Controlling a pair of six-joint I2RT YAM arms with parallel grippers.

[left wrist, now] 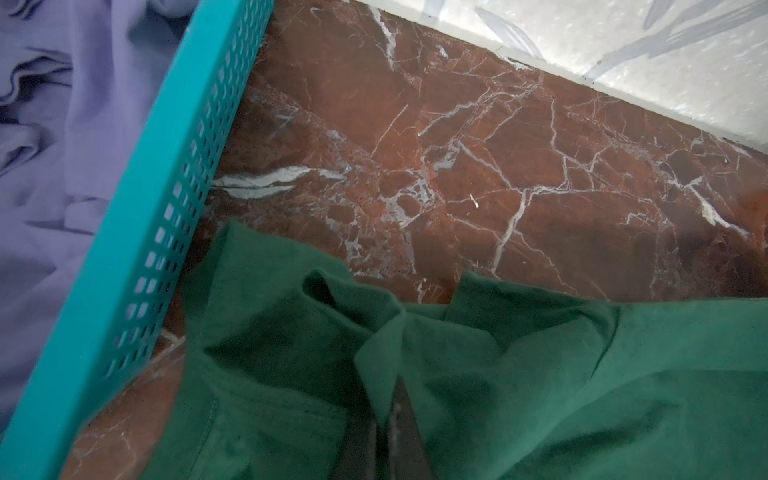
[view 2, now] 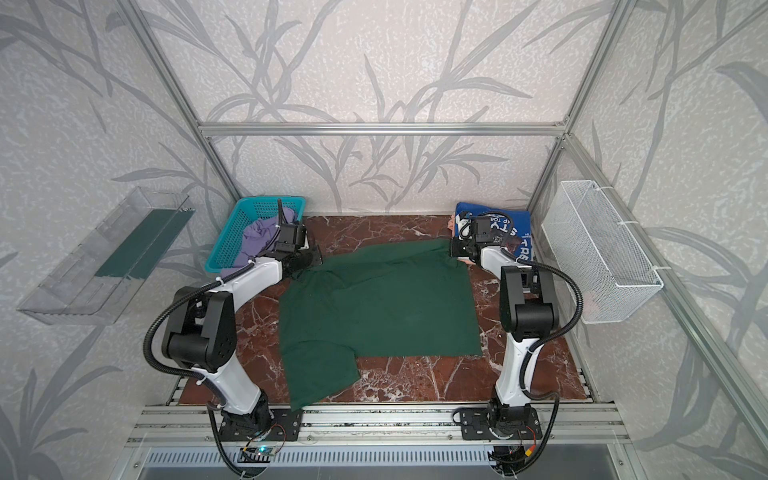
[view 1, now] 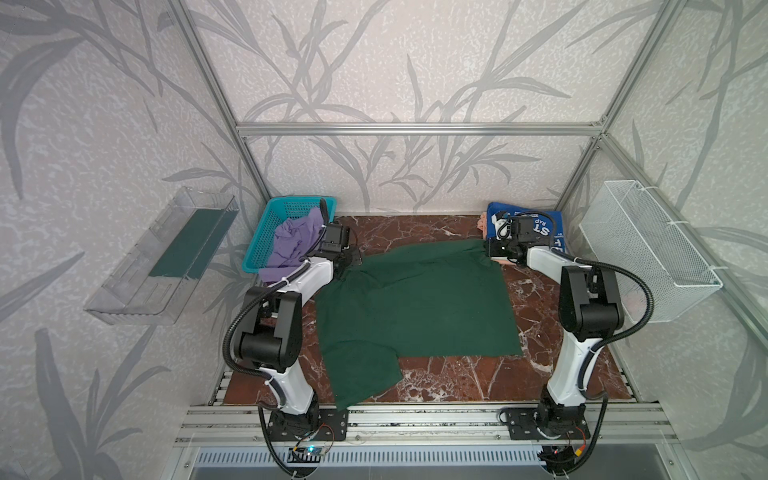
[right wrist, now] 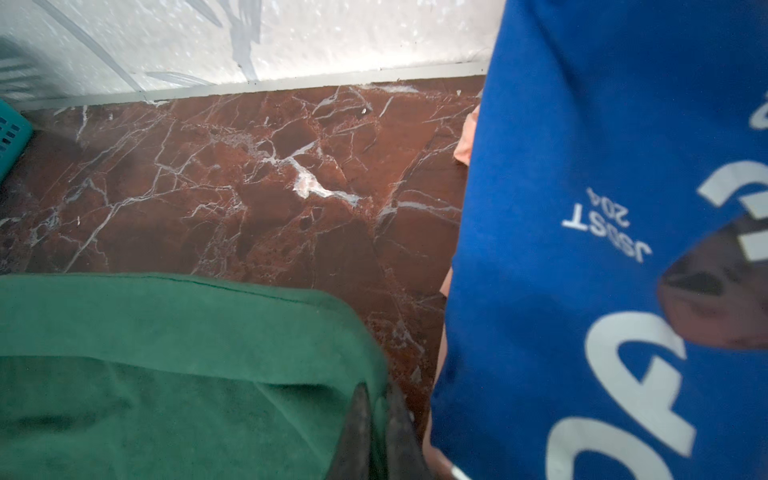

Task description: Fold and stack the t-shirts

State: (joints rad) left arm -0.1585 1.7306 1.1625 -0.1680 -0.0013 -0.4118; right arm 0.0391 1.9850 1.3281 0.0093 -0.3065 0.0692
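In both top views a dark green t-shirt (view 1: 415, 303) (view 2: 374, 307) lies spread over the marble table, one sleeve hanging past the front edge. My left gripper (view 1: 341, 271) (left wrist: 384, 399) is shut on the shirt's far left corner, beside the turquoise basket (view 1: 266, 232) (left wrist: 166, 208). My right gripper (view 1: 492, 253) (right wrist: 376, 399) is shut on the shirt's far right corner (right wrist: 166, 374). A lavender t-shirt (view 1: 286, 249) (left wrist: 50, 166) spills out of the basket. At the back right a folded royal blue t-shirt (view 1: 555, 235) (right wrist: 582, 208) with white lettering lies on a peach t-shirt (view 1: 483, 222) (right wrist: 467, 133).
Bare marble table (view 1: 415, 232) shows between the two grippers along the back wall. A clear plastic tray (view 1: 166, 257) hangs on the left wall and a white wire basket (view 1: 648, 249) on the right wall. An aluminium rail (view 1: 415, 419) runs along the front.
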